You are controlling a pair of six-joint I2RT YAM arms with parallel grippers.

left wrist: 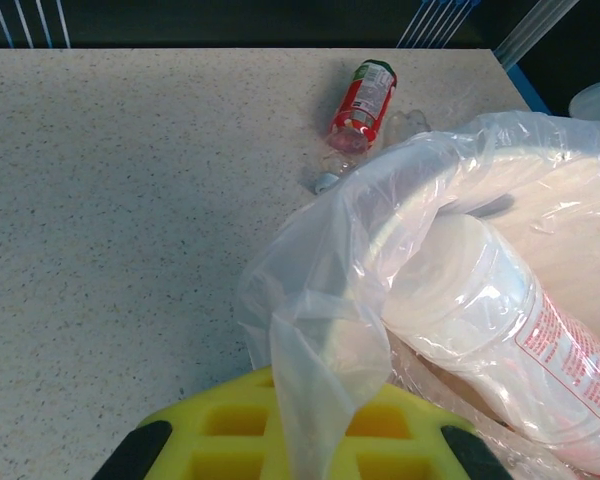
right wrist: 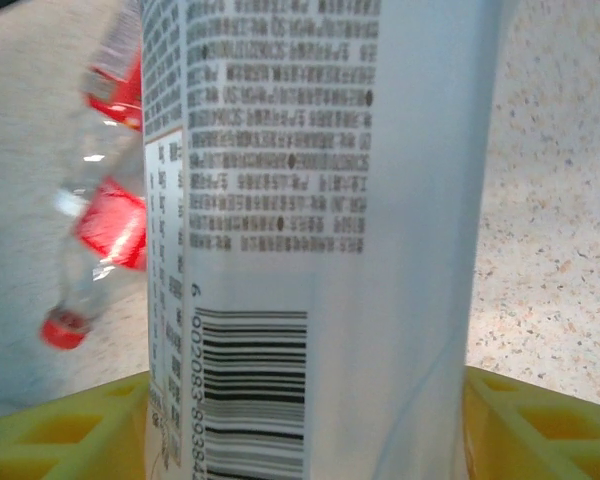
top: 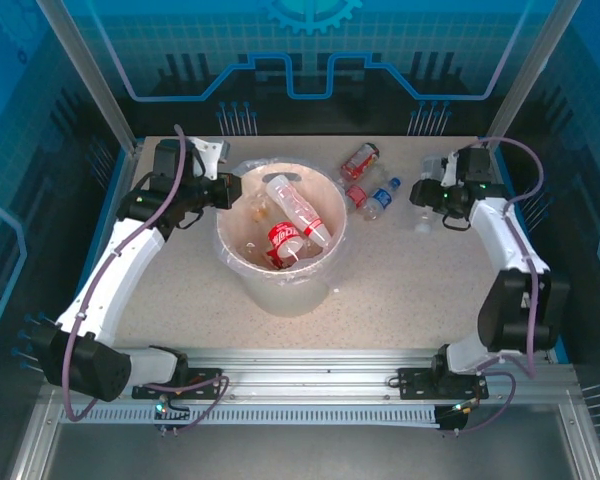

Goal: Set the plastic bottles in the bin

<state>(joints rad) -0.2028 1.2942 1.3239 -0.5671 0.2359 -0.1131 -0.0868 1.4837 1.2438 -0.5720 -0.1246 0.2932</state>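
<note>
Bottle (right wrist: 320, 200) in right hand (right wrist: 302, 405); left hand (left wrist: 302, 440) pinches liner (left wrist: 325, 300).

The speckled beige tabletop (top: 410, 290) carries the bin (top: 280, 285), which stands near its middle, a little to the left. Just right of the bin, three plastic bottles lie close together: a red-labelled bottle (top: 360, 159), a second red-labelled bottle (top: 355, 195) and a blue-labelled bottle (top: 380, 201). Near them, a white-labelled bottle (right wrist: 310, 200) is upright; whether its base touches the tabletop cannot be told.
</note>
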